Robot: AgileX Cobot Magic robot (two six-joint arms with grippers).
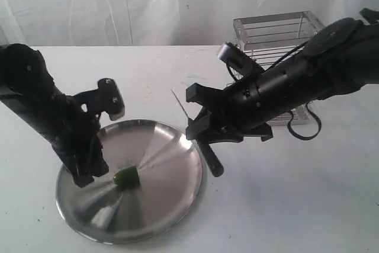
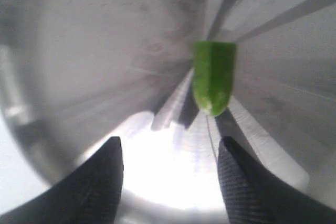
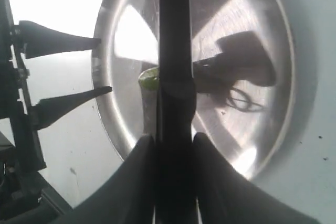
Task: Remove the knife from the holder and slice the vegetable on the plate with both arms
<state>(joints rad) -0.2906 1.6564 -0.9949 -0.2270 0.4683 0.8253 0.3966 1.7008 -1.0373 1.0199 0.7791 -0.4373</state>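
Gripping the knife by its black handle, the right gripper hovered beside the plate while the left gripper, jaws wide apart and empty, sat just short of the vegetable lying on it. Unpinned, the glossy chunk could skid under the blade. Only the exterior view showed the holder, standing behind.

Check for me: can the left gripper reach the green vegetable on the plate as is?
Probably yes. The left gripper is open low over the plate, the vegetable lies just ahead of its fingers with nothing between, and the knife is off by the rim.
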